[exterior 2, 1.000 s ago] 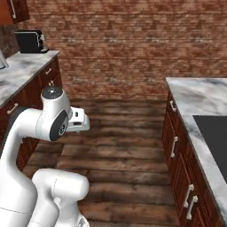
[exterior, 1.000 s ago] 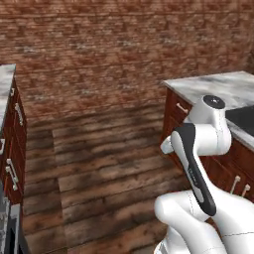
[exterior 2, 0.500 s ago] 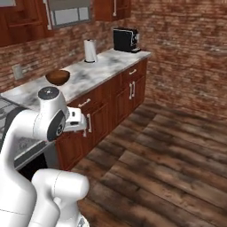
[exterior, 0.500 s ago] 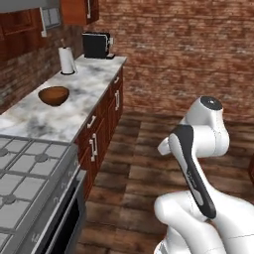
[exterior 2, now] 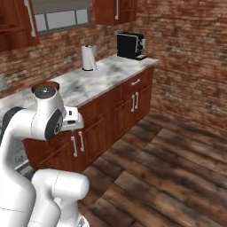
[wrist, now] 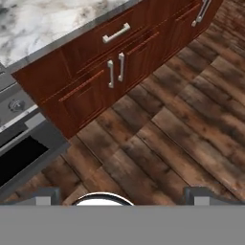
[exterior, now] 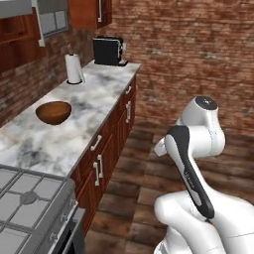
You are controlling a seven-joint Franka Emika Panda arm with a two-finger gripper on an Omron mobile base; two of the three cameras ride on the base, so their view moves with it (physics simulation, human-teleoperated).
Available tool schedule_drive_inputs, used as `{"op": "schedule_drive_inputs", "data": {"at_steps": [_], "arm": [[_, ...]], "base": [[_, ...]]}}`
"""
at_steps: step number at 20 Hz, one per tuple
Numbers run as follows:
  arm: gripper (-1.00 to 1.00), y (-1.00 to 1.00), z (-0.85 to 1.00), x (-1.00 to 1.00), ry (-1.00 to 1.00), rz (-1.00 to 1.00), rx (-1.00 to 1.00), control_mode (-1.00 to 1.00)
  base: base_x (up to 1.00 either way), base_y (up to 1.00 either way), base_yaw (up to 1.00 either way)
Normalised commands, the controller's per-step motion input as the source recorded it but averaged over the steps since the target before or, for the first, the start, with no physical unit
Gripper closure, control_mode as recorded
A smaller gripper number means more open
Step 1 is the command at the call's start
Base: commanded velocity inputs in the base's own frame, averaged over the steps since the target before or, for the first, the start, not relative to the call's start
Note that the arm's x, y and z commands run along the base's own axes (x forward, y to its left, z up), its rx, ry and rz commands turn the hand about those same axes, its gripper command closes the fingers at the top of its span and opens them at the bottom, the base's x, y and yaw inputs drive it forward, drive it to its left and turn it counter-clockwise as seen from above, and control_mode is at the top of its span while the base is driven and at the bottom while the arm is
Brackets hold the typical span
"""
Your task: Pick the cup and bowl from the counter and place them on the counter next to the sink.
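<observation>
Since the earlier frames the base has turned: both base views have swung from open floor and a brick wall onto a run of marble counter (exterior: 74,134). This is a camera change, not a move of the objects.

Left to right in the left base view:
- A gas stove (exterior: 25,208) occupies the near-left corner, butted against the counter end.
- The bowl (exterior: 53,112), dark brown wood, sits upright on the counter just beyond the stove. In the right base view only its rim (exterior 2: 44,85) is visible behind the arm's upper joint.
- A paper towel roll (exterior: 74,68) stands farther along, against the brick wall.
- A black coffee machine (exterior: 109,50) stands at the far end of the counter.
- The arm is folded in front of the base, over the floor.

The gripper (wrist: 122,197) points down at the wooden floor and the reddish-brown cabinet fronts (wrist: 110,62). Its jaws are spread fully and hold nothing.

Step in hand, as a judgement: approach to the pickup counter; no item has been taken yet. The next move calls for closing on the counter, raising the hand above the slab and aligning over the bowl's rim. The cup and the sink cannot be located from these views.

Room: brick walls, dark plank floor, wood wall cabinets (exterior: 89,12) above.
</observation>
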Motion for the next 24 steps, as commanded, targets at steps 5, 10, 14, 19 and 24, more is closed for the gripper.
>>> {"op": "schedule_drive_inputs", "data": {"at_steps": [5,10,14,19,24], "arm": [[-1.00,0.00,0.00,0.00,0.00,0.00,0.00,1.00],[-1.00,0.00,0.00,0.00,0.00,0.00,0.00,1.00],[-1.00,0.00,0.00,0.00,0.00,0.00,0.00,1.00],[-1.00,0.00,0.00,0.00,0.00,0.00,0.00,1.00],[-1.00,0.00,0.00,0.00,0.00,0.00,0.00,1.00]], "base": [[1.00,-0.01,0.38],[1.00,-0.16,0.74],[1.00,-0.36,0.77],[0.93,-0.67,0.68],[0.70,-0.81,0.57]]}}
